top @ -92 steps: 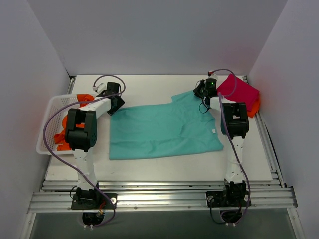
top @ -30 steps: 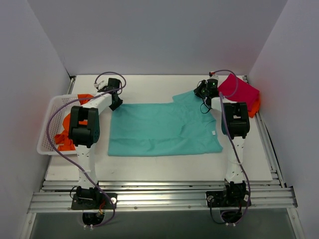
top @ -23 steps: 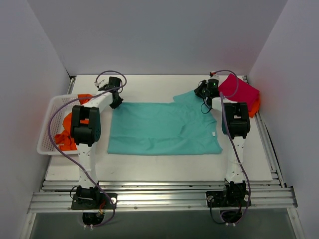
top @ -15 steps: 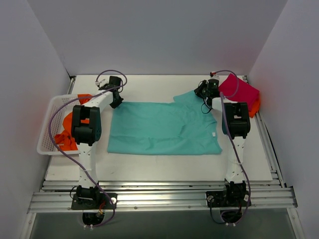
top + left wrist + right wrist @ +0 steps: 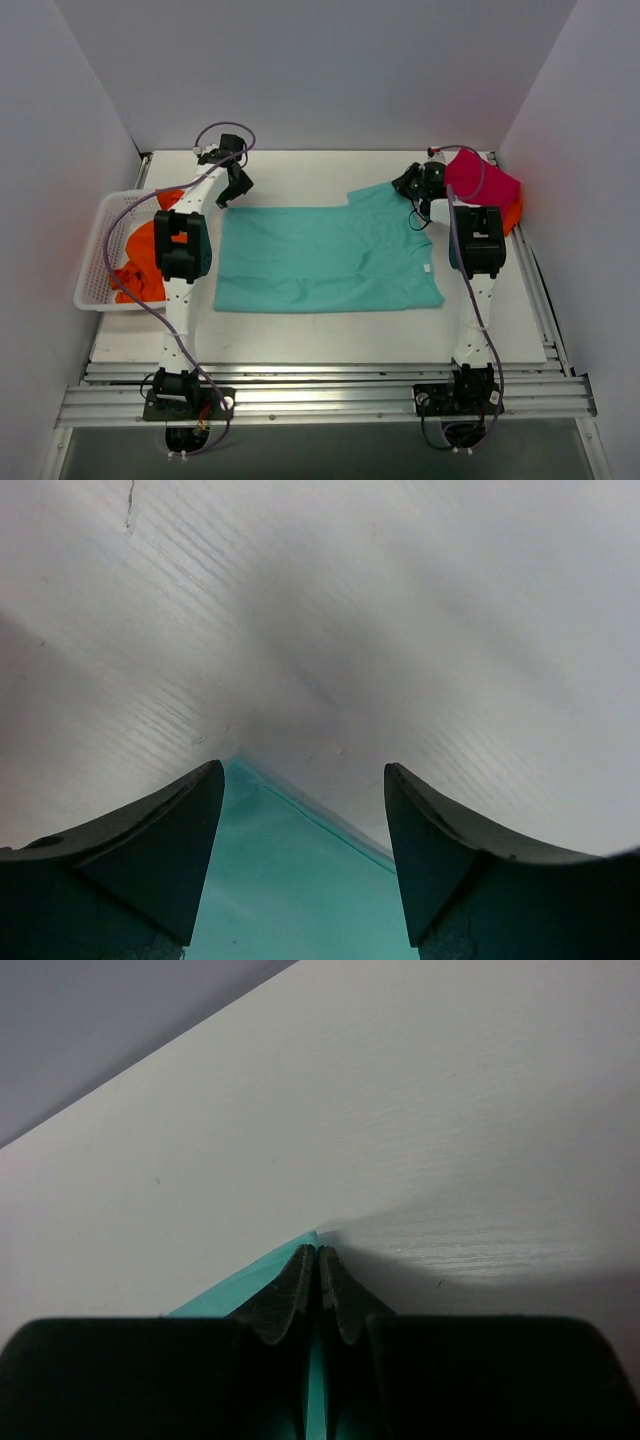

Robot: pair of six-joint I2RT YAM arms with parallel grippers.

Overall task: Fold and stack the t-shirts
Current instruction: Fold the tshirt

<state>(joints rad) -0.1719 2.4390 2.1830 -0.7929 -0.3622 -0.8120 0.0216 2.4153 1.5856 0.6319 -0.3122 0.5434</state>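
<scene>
— What's the left claw (image 5: pixel 302 770) doing?

— It's spread wide, holding nothing. It sits over the far left corner of the teal t-shirt (image 5: pixel 320 255). From its own camera that corner of cloth shows in the gap between the two fingers (image 5: pixel 160 850), with bare table (image 5: pixel 320 168) past it. I can't tell whether the tips touch the fabric.

— And the right claw (image 5: pixel 318 1252)?

— Pinched tight, the fingers pressed together on a thin edge of the same teal cloth. From overhead that is the shirt's far right corner, where a sleeve sticks out toward the back of the table.

— How does the shirt lie?

— Flat and spread out in the middle of the table, between the two arms. Its long axis runs left to right. The left end is a straight edge. The sleeve and a small white tag (image 5: pixel 427 268) are at the right end, so the top of the shirt seems to point right.

— The others?

— A folded magenta t-shirt (image 5: pixel 487 180) lies in the far right corner on top of an orange t-shirt (image 5: pixel 513 213), just beside the right claw. More orange t-shirts (image 5: pixel 140 262) are bunched in the white mesh basket (image 5: pixel 90 262) at the left edge.
</scene>
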